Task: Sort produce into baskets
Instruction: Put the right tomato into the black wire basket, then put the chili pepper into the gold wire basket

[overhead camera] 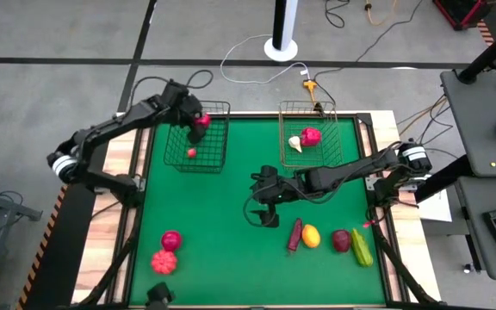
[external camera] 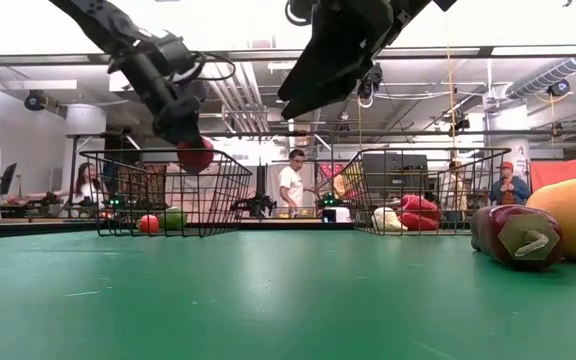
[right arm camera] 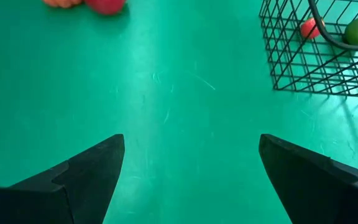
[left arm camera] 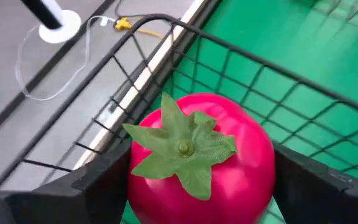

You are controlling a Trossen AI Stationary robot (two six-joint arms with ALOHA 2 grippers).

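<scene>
Your right tool (overhead camera: 266,217) hovering over the green tabletop (overhead camera: 222,215), fingers spread wide and empty, beyond it your left tool (overhead camera: 198,123) gripping a magenta tomato (left arm camera: 211,155) above the black basket (overhead camera: 198,138), copper basket (overhead camera: 310,133) alongside.

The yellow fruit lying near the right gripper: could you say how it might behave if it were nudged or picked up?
The yellow fruit looks rounded and smooth, so a nudge would probably roll it toward the purple vegetable beside it. It seems a rigid toy, likely light. The open right gripper could slip on its curved skin.
</scene>
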